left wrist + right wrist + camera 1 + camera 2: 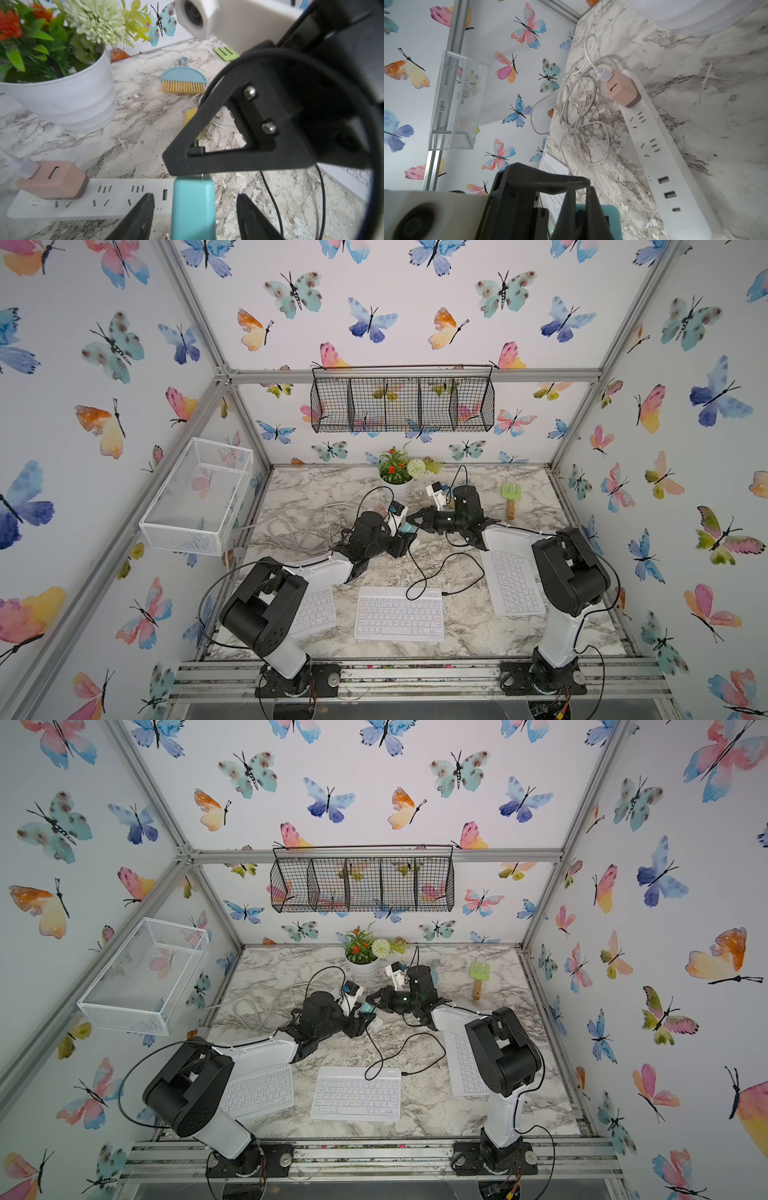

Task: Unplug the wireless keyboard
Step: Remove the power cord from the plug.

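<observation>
The wireless keyboard, white with pastel-tinted keys, lies at the table's front centre. A black cable loops from its far right corner back to a teal charger between both grippers. My left gripper is open, its fingers standing either side of the charger with a gap on each side. My right gripper is shut on the black cable plug at the charger's far face.
A white power strip holds a pink charger with a coiled white cable. Plain white keyboards lie under each arm. A plant pot, blue brush and green fork sit behind.
</observation>
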### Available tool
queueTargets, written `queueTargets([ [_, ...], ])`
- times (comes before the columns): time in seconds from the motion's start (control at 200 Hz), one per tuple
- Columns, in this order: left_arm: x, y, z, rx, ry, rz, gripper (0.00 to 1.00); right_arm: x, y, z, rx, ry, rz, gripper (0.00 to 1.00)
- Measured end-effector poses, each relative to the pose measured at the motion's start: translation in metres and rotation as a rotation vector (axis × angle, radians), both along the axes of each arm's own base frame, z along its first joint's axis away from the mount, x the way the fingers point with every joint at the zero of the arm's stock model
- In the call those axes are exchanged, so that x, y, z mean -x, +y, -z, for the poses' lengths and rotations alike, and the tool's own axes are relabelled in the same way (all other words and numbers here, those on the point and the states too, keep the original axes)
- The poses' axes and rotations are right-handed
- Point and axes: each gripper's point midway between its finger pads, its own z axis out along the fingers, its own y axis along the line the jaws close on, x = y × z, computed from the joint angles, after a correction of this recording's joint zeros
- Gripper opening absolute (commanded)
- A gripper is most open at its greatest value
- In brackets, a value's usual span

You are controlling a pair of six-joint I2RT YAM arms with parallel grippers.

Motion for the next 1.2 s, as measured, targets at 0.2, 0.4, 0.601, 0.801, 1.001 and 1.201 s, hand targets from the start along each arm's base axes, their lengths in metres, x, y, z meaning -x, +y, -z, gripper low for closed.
queueTargets([
  [0.2, -0.002, -0.003, 0.010, -0.013, 0.026, 0.016, 0.29, 0.000, 0.000, 0.000, 0.000, 0.000, 0.000, 0.02],
  [0.4, -0.003, -0.003, 0.008, 0.000, 0.033, 0.017, 0.07, -0.001, 0.000, -0.001, -0.001, -0.006, -0.001, 0.02],
  [0.601, -0.004, -0.003, 0.007, 0.010, 0.034, 0.015, 0.00, -0.003, 0.000, -0.003, -0.016, 0.001, 0.018, 0.02],
  [0.801, -0.001, -0.001, 0.011, 0.017, 0.038, 0.011, 0.00, -0.002, -0.007, 0.004, -0.062, 0.059, 0.063, 0.02],
  [1.001, 0.004, -0.002, 0.014, 0.039, 0.054, 0.006, 0.00, 0.003, -0.011, 0.007, -0.102, 0.110, 0.084, 0.02],
  [1.201, 0.003, -0.005, 0.009, 0.039, 0.022, 0.028, 0.00, -0.003, -0.008, 0.000, -0.041, 0.064, 0.046, 0.02],
])
